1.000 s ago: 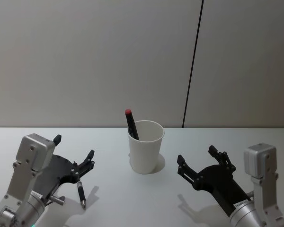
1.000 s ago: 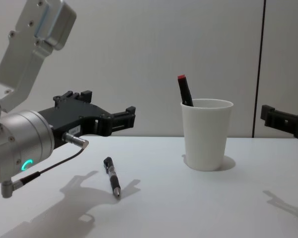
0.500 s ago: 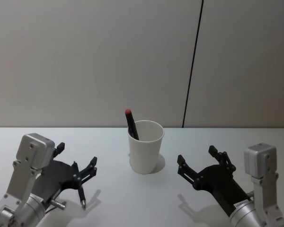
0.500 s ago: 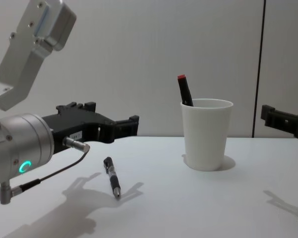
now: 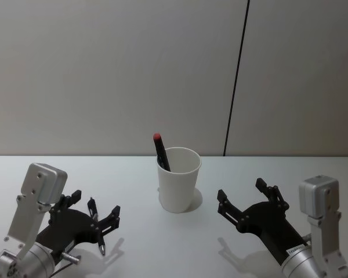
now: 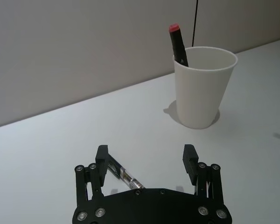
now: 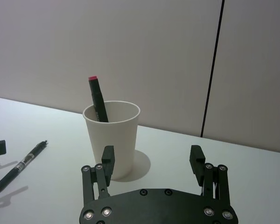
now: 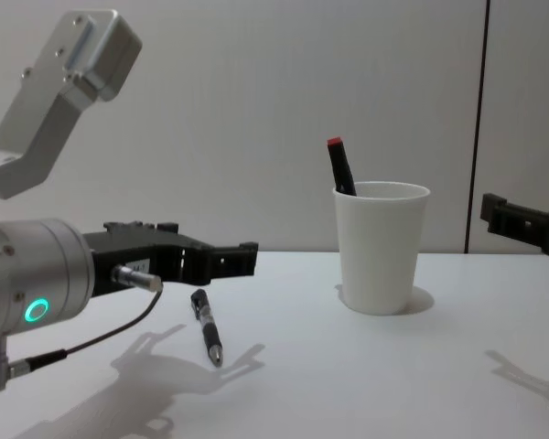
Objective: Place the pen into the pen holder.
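A black pen lies flat on the white table, left of the pen holder, a white paper cup. A black marker with a red cap stands inside the cup. My left gripper is open and low over the pen, its fingers straddling it. In the left wrist view the pen lies between the fingers of the left gripper, close to one of them and partly under the palm. My right gripper hovers open to the right of the cup, holding nothing.
The white table has free surface in front of the cup and between the two arms. A plain wall with a dark vertical seam stands behind.
My left gripper has come down and a little to the right over the pen, staying open. The pen, the cup and the right arm have not moved.
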Controlling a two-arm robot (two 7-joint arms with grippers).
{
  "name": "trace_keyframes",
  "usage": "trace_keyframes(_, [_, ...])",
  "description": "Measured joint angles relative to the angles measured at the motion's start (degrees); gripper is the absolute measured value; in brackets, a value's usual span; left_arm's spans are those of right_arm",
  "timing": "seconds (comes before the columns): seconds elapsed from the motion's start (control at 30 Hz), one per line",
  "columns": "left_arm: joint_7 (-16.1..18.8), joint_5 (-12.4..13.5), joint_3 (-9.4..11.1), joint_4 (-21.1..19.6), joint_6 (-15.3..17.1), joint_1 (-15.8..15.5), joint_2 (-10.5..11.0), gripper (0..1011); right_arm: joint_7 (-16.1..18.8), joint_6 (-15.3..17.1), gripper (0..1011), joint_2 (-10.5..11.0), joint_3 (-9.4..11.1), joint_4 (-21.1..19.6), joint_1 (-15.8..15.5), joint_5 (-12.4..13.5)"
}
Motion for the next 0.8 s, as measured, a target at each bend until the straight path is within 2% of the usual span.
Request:
trace_keyframes(0.33, [-0.4,-1.2,-0.3,0.3,6.1,-1.0,-0.5,1002,0.0,0.0,1001,0.0,0.0,0.0,0.0,0.0])
trace_keyframes(0.8, [-1.0,-1.2,0.2,3.2,11.2,-3.5,-1.4,1001,0.0,0.0,1001,0.0,0.0,0.0,0.0,0.0])
